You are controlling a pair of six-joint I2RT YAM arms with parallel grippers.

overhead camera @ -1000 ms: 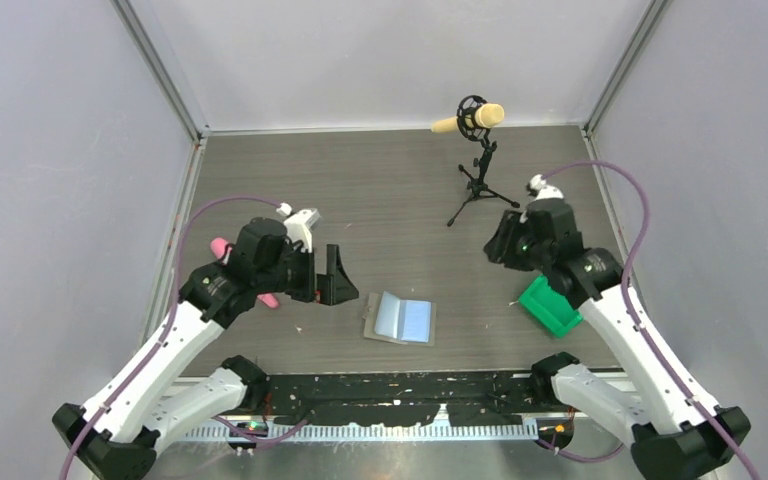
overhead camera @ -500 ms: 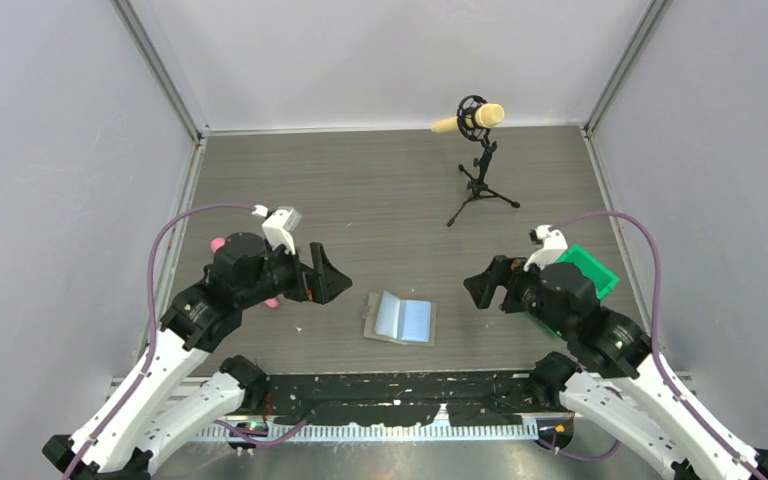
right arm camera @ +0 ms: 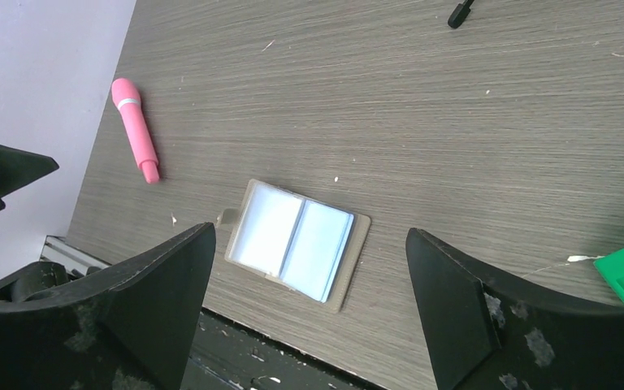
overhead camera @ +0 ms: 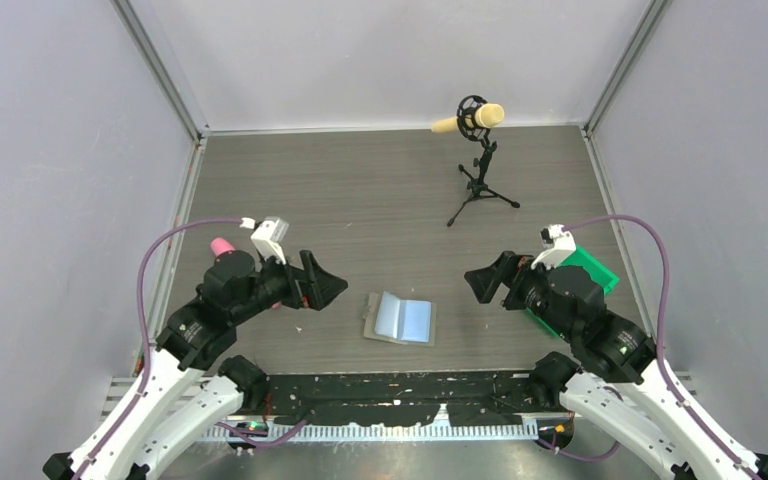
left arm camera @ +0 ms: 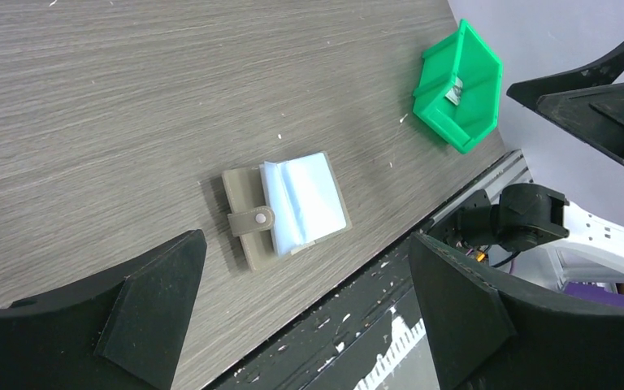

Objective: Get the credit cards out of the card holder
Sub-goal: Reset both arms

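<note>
I see the card holder point(overhead camera: 400, 319) lying open, pockets up, near the front edge of the grey wood-grain counter point(overhead camera: 360, 190), between the left gripper point(overhead camera: 326, 283) and right gripper point(overhead camera: 485, 280); its long axis runs left–right, snap tab toward the left arm point(overhead camera: 175, 350). Pale lilac walls point(overhead camera: 60, 150) enclose the counter; both pairs of jaws stand wide and empty. Since half a second earlier the left arm has barely moved, the holder unmoved.

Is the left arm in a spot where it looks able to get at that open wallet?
Probably yes: the left gripper hangs open beside the card holder, with only bare table between them.
</note>
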